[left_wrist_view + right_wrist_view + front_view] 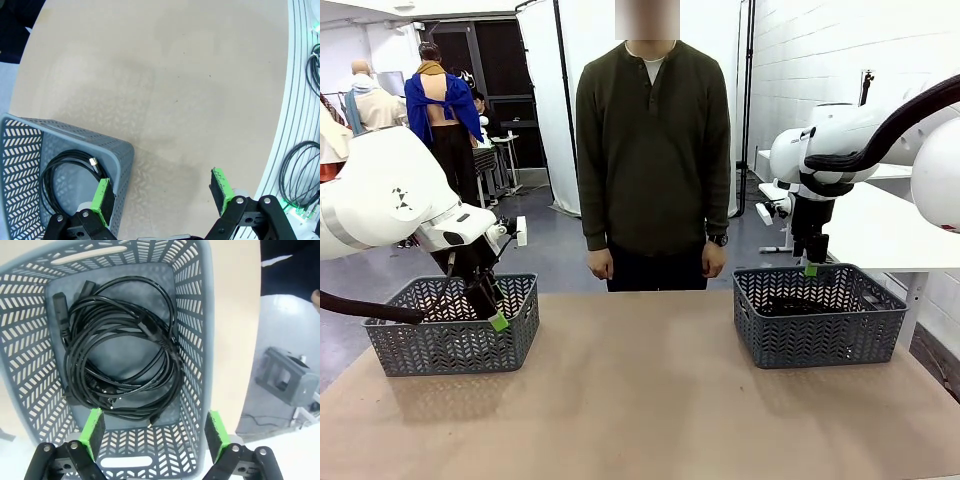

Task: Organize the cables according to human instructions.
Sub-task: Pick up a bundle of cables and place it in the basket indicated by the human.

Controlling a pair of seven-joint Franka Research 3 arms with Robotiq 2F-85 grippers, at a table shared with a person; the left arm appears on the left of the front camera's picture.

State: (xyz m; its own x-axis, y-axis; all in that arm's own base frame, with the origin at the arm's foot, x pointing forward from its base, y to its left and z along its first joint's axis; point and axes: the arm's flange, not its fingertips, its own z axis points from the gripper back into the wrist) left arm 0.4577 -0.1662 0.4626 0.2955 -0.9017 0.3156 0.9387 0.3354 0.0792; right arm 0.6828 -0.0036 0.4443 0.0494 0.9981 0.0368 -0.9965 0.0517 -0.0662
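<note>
Black coiled cables (120, 345) lie in the grey lattice basket (197, 340) at the table's right edge; right gripper (155, 432) above, jaws released. Left gripper (162, 197) likewise open. Sorting seems finished; next, await instruction.

Left basket: grey plastic lattice basket (455, 340), left end of the tan bench (640, 400).
Right basket: matching grey lattice basket (817, 330), right end.
Backdrop: white curtain (555, 90) behind.

No readable text, label, brand or number shows anywhere.
</note>
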